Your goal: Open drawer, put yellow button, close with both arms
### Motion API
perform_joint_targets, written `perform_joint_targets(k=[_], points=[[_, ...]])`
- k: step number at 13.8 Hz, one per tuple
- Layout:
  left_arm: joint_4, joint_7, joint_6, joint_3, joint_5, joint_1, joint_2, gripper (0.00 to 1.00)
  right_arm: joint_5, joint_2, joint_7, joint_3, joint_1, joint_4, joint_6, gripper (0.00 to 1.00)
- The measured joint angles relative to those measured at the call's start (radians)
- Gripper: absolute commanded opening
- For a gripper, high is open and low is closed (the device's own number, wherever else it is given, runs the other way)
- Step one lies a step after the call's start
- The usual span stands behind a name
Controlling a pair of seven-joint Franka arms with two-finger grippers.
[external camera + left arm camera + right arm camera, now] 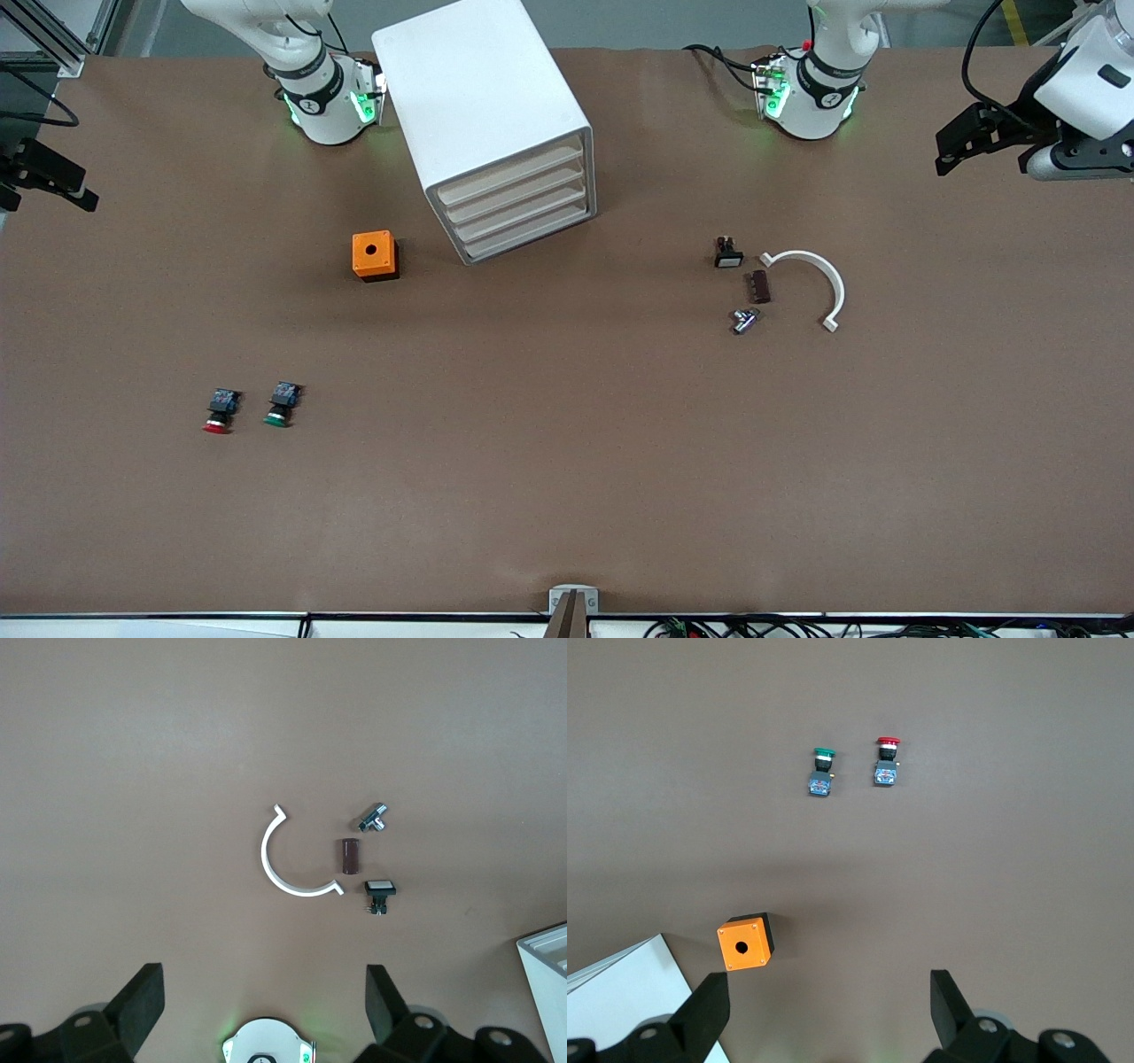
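Observation:
The white cabinet [483, 97] stands between the two arm bases, and its top drawer [514, 170] is shut like the three below it. The yellow button is out of view. A red-capped button [218, 412] and a green-capped button [282, 405] lie toward the right arm's end, nearer the front camera. My left gripper [957, 142] hangs open and empty high over the left arm's end of the table, its fingers [142, 997] wide apart. My right gripper [53, 182] hangs open and empty over the right arm's end, its fingers [709, 1005] spread.
An orange box [375, 255] with a round hole sits beside the cabinet. Toward the left arm's end lie a white curved bracket [811, 283], a brown block [760, 286], a white-capped black switch [728, 252] and a small silver part [744, 321].

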Motion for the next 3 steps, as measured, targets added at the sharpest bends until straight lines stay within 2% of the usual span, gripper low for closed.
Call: perform_joint_targets(k=[3], points=[[0.025, 0.0, 0.002, 0.001, 0.0, 0.0, 0.002, 1.0, 0.0, 0.0, 0.0, 0.0, 0.0, 0.0, -0.001, 1.0]])
